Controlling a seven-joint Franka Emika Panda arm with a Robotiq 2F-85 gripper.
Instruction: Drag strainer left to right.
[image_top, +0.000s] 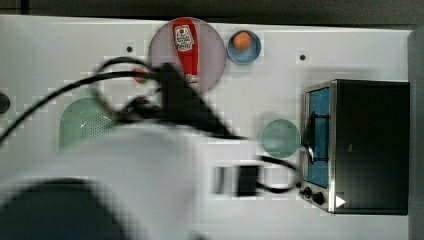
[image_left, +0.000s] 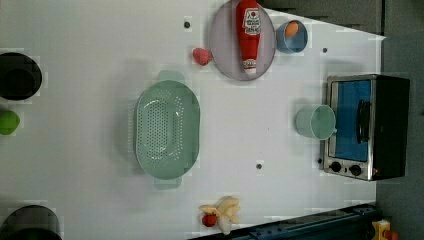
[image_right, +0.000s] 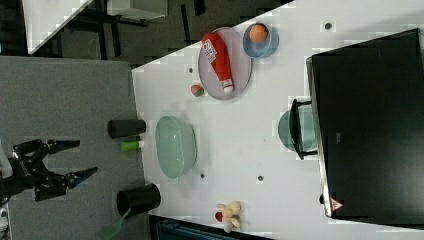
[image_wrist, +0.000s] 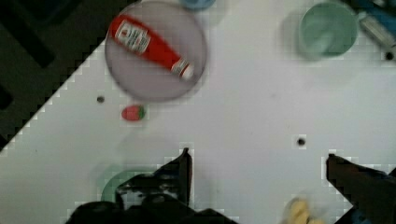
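Note:
The strainer (image_left: 166, 131) is a pale mint-green oval colander with a dotted centre, standing on the white table left of the middle in the left view. In the top view the strainer (image_top: 82, 122) sits at the top view's left, partly covered by my blurred arm. The right view has the strainer (image_right: 175, 146) near the table's left edge. My gripper (image_right: 86, 157) hangs apart from it at the right view's left, open and holding nothing. In the wrist view my gripper (image_wrist: 257, 161) spreads wide over bare table, and a bit of the strainer (image_wrist: 109, 184) peeks from behind one finger.
A grey plate (image_left: 220, 45) carries a red ketchup bottle (image_left: 248, 35). A blue bowl (image_left: 291, 36) holds an orange ball. A teal cup (image_left: 315, 121) stands before the toaster oven (image_left: 367, 127). Also here are a strawberry (image_left: 201, 56), a banana toy (image_left: 225, 212) and black cups (image_left: 19, 75).

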